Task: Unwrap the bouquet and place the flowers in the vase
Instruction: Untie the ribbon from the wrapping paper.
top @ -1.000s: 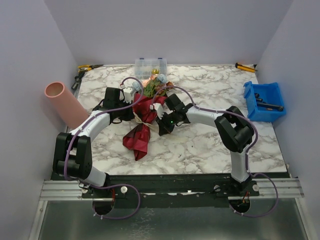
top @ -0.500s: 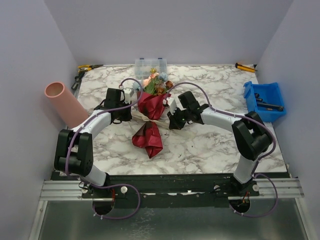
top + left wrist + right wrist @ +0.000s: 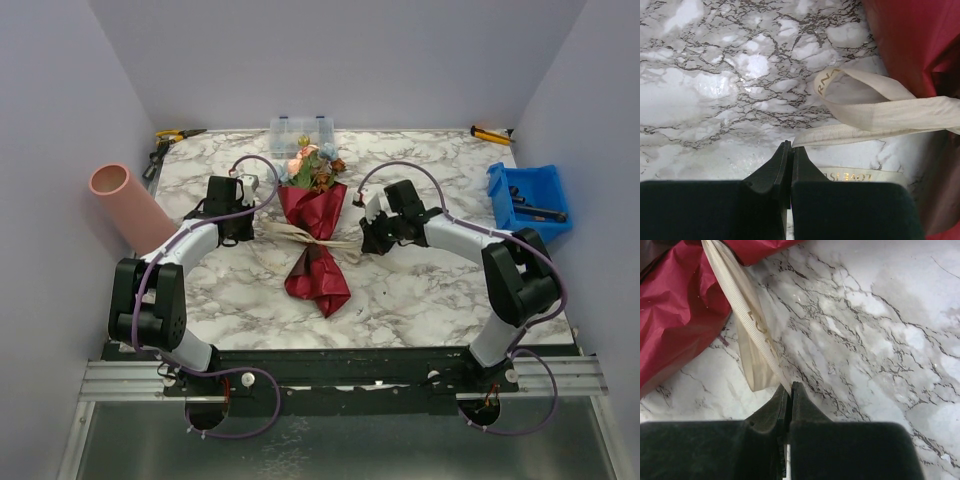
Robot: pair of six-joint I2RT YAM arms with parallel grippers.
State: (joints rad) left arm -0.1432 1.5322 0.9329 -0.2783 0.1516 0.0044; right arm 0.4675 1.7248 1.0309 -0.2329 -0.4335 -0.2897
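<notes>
— Where does the bouquet (image 3: 316, 240) lie?
— On the marble table (image 3: 420, 290) between the arms, long axis running near to far, flowers (image 3: 312, 166) at the far end.
— And the claws?
— The left gripper (image 3: 791, 149) and right gripper (image 3: 790, 388) each pinch one end of the beige ribbon (image 3: 880, 112) (jaws pressed flat on it), so the pull likely goes crosswise, outward. The vase (image 3: 128, 208) is at the left edge, nearer the left arm.

The right hand (image 3: 789, 394) had its fingers pressed together low in the view, apparently pinching the end of the beige ribbon (image 3: 747, 315). The ribbon ran up and left to the crumpled maroon wrap (image 3: 680, 315), which lay on the marble worktop (image 3: 880, 330).
</notes>
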